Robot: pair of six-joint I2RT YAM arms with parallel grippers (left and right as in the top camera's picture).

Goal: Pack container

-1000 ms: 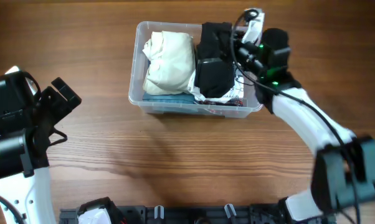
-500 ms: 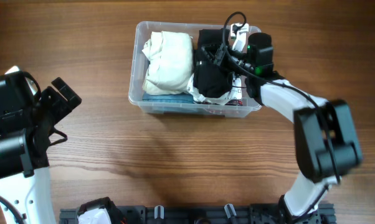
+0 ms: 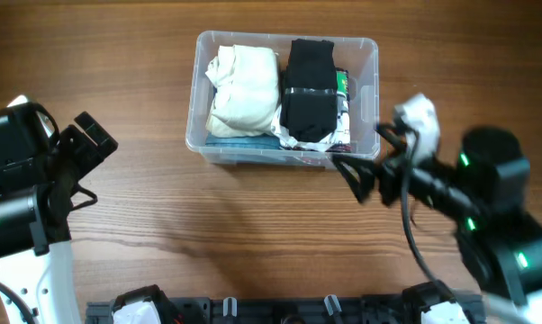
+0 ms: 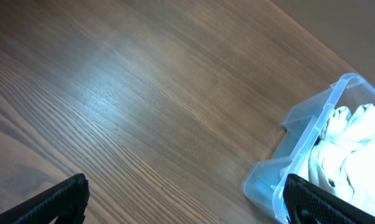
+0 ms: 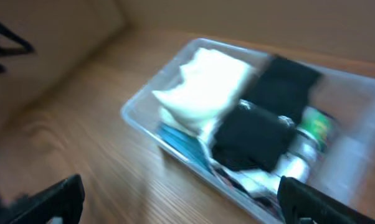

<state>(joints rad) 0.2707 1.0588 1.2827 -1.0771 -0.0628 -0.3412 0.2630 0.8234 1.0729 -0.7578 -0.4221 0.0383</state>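
Note:
The clear container (image 3: 198, 90) stands at the back middle of the table. In it lie a cream cloth (image 3: 244, 85), a black folded item (image 3: 309, 90), something blue (image 3: 239, 141) and a green-labelled thing (image 3: 342, 85). My right gripper (image 3: 365, 166) hangs open and blurred just outside the container's front right corner, holding nothing. In the right wrist view the container (image 5: 137, 118), cream cloth (image 5: 206, 84) and black item (image 5: 262, 134) lie ahead of the open right gripper (image 5: 187, 202). My left gripper (image 3: 91, 144) is open at the far left, with the container's corner (image 4: 281, 186) beside its right finger (image 4: 318, 202).
Bare wooden table (image 3: 253, 234) surrounds the container. The black base rail (image 3: 280, 310) runs along the front edge. The left arm's body (image 3: 19, 207) fills the front left, and the right arm's body (image 3: 496, 225) fills the front right.
My right gripper was shut over the black item inside the container; it has opened and pulled back out to the front right. The black item stays in the container. The left arm is unmoved.

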